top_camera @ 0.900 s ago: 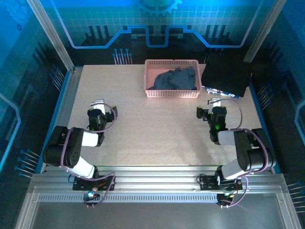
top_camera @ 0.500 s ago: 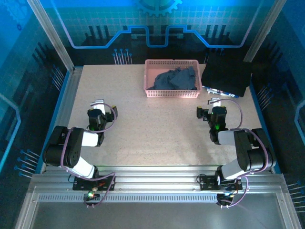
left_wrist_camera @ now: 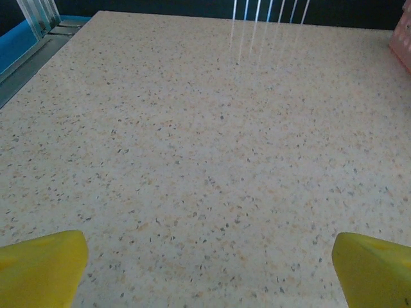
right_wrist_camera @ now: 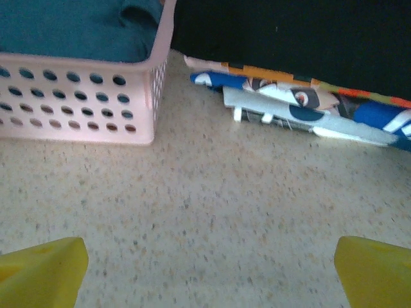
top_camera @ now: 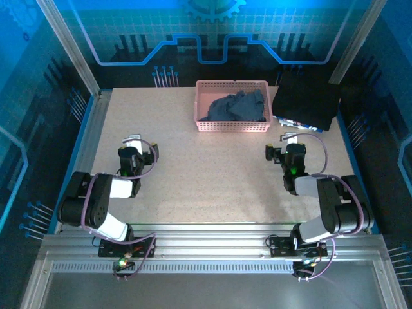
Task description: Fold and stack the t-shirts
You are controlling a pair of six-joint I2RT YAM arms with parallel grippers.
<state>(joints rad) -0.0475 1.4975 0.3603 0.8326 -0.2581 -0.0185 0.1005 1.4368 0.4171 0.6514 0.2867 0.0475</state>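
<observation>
Sitting wide open with nothing in them: the left gripper (left_wrist_camera: 207, 268) over the bare speckled table (left_wrist_camera: 192, 128), and the right gripper (right_wrist_camera: 209, 268) facing the near right corner of the pink basket (right_wrist_camera: 77, 102). The t-shirts (top_camera: 235, 106) are bunched in that one basket, far middle, too heaped to count. Right of it, colourful printed cloth (right_wrist_camera: 289, 102) sits under a black cloth (top_camera: 306, 100), and its print is too blurry to read.

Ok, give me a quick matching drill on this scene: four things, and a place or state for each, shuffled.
1. t-shirts
2. pink basket
3. left gripper
4. right gripper

A. open, on the table's left side
B. far edge of the table, middle
C. open, facing the basket's corner
D. heaped unfolded in the basket

Pairs: 1-D, 2-B, 3-A, 4-C
</observation>
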